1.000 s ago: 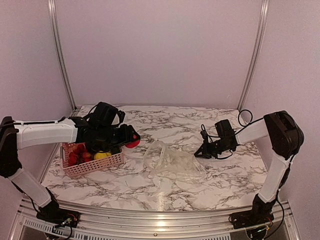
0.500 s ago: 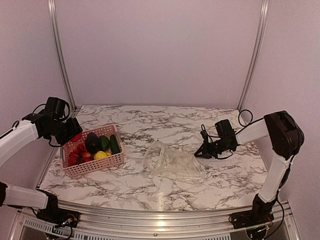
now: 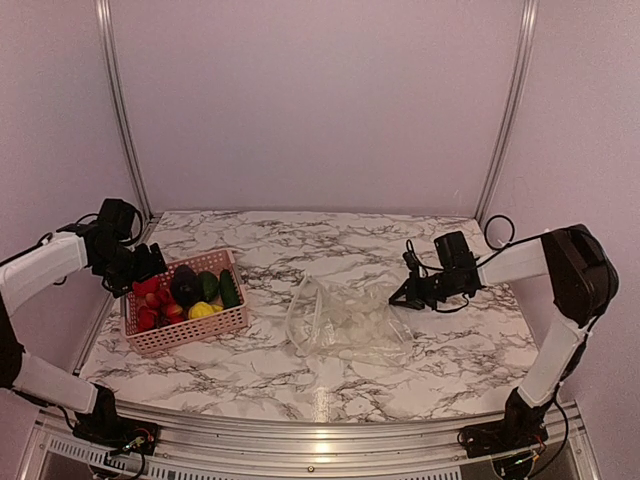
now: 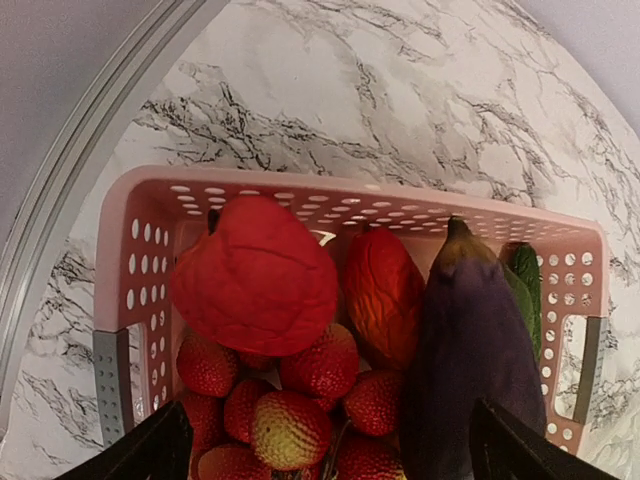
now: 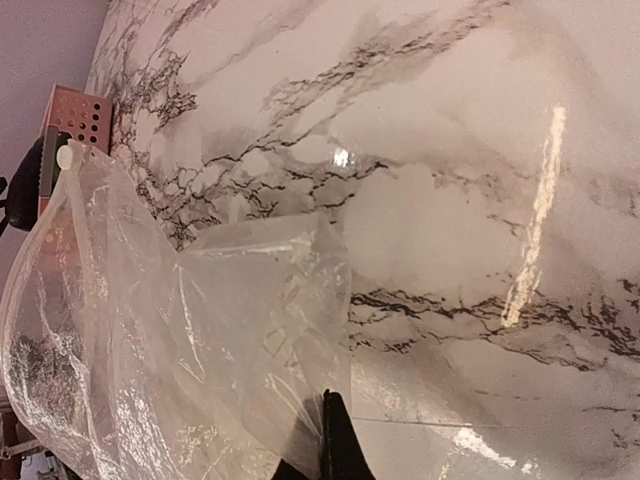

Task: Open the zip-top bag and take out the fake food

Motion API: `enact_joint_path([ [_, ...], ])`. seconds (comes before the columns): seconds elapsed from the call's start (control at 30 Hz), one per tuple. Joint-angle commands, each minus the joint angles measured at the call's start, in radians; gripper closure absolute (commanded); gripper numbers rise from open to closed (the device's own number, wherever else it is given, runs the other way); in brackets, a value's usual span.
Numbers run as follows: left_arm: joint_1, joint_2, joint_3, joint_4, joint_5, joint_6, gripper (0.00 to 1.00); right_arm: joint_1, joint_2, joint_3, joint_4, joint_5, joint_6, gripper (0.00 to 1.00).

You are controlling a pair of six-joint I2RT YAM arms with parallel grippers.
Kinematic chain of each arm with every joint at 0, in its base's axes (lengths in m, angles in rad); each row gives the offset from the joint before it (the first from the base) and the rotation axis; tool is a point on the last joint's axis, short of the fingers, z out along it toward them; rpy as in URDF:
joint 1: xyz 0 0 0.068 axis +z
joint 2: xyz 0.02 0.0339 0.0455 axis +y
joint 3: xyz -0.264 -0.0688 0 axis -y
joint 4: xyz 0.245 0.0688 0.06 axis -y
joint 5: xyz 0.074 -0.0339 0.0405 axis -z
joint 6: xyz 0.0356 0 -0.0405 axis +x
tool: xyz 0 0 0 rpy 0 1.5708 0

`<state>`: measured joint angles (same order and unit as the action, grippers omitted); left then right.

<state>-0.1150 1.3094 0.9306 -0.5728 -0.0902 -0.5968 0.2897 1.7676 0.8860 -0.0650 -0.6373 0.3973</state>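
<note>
Top view: 2 arms, 1 zip-top bag (image 3: 345, 325), 1 pink basket (image 3: 190, 340), all on the marble surface (image 3: 300, 240).

Fake food (image 3: 185, 295) is all in the basket, left of centre in the frame. The top view shows 1 yellow piece (image 3: 203, 311) at the near wall, 2 green pieces side by side, 1 dark piece and a cluster of reds.

Left wrist view, counted:
- 1 lumpy red piece (image 4: 255, 275), on top at upper left
- 1 orange-red piece (image 4: 385, 295), just right of it and touching
- 1 dark purple eggplant (image 4: 470, 350)
- 2 green pieces (image 4: 527, 280), mostly hidden behind the eggplant
- at least 7 strawberries (image 4: 320, 365), with the lower ones cut off by the frame edge

Left tool (image 4: 335, 455) is over the basket's far left corner. Its fingers are spread wide, one in each bottom corner of the wrist frame, with nothing between them.

The bag lies crumpled at mid-frame, right of the basket and apart from it. Its pale round spots face up.

Right tool (image 3: 400, 298) is at the bag's upper right edge. In the wrist view its fingers are pressed together at bottom centre and the bag's film runs into the tip, so it looks pinched on the bag edge.
</note>
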Motion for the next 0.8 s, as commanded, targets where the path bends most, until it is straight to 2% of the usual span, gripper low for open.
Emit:
enact_joint_path([
  [0.0,-0.029,-0.078,0.094,0.041,0.065,0.077,0.01,-0.004,-0.041,0.051,-0.023,-0.012,-0.001,1.0],
  [0.1,-0.106,-0.114,0.105,0.129,0.178,0.095,0.02,-0.004,-0.058,0.067,-0.034,-0.016,-0.01,1.0],
  [0.2,-0.233,-0.103,0.111,0.243,0.252,0.081,0.05,-0.004,-0.089,0.074,-0.031,-0.019,-0.008,1.0],
  [0.5,-0.62,0.186,0.18,0.506,0.344,-0.07,0.14,-0.004,-0.166,0.052,-0.013,-0.018,0.025,1.0],
  [0.6,-0.706,0.275,0.183,0.559,0.354,-0.132,0.14,-0.004,-0.188,0.039,-0.007,-0.01,0.037,1.0],
  [0.77,-0.783,0.421,0.222,0.673,0.365,-0.224,0.19,-0.004,-0.214,0.033,-0.001,-0.012,0.05,1.0],
])
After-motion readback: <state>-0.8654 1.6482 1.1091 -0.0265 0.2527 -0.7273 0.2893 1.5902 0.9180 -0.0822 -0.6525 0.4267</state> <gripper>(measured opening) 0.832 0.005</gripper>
